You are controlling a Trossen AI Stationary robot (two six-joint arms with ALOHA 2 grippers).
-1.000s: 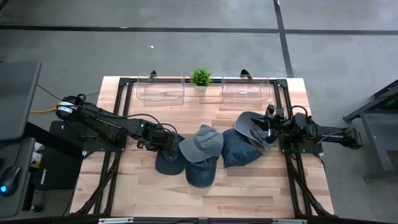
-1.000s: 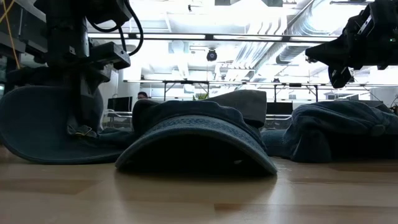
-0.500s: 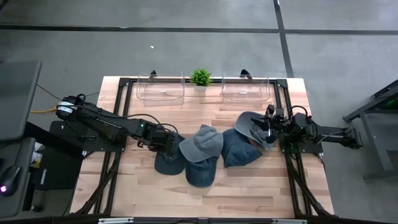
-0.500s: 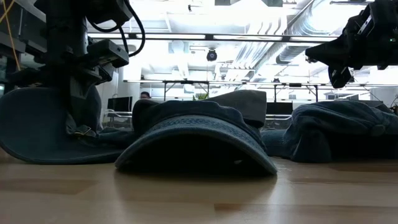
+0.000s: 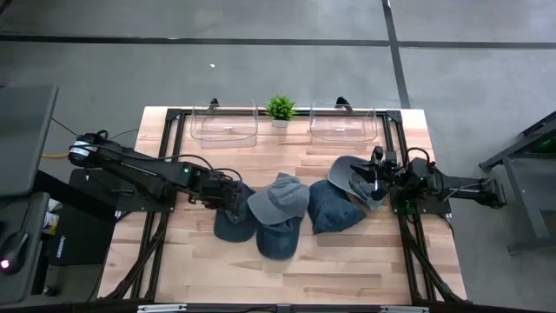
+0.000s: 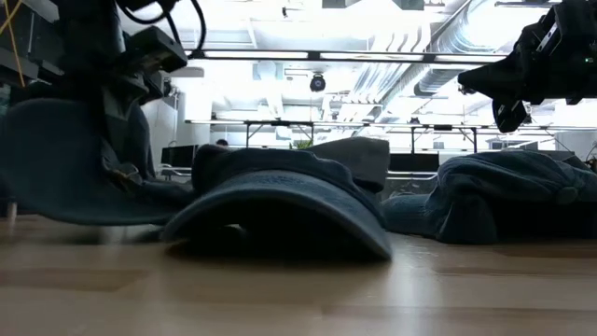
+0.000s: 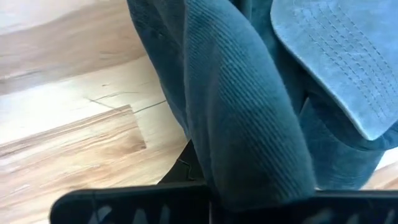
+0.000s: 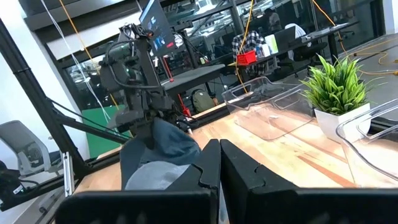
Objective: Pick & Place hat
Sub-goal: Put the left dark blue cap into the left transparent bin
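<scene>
My left gripper (image 5: pixel 228 195) is clamped on the dark cap (image 5: pixel 234 219) near the bench's left edge — I'd lift straight up, clearing the neighbouring caps (image 5: pixel 280 217); my right gripper (image 5: pixel 375 178), fingers together, waits right.

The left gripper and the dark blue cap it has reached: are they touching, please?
Touching. In the left wrist view the dark blue cap runs down between the left gripper's fingers, pinched there.

Table: a wooden table (image 5: pixel 347 261) with light planks carried everything.
Hats: several blue hats (image 5: pixel 280 228) lay in a cluster at the middle, partly overlapping.
Bins: two clear bins (image 5: pixel 224 124) stood at the far edge.
Plant: a small green plant (image 5: pixel 280 109) stood between them.
</scene>
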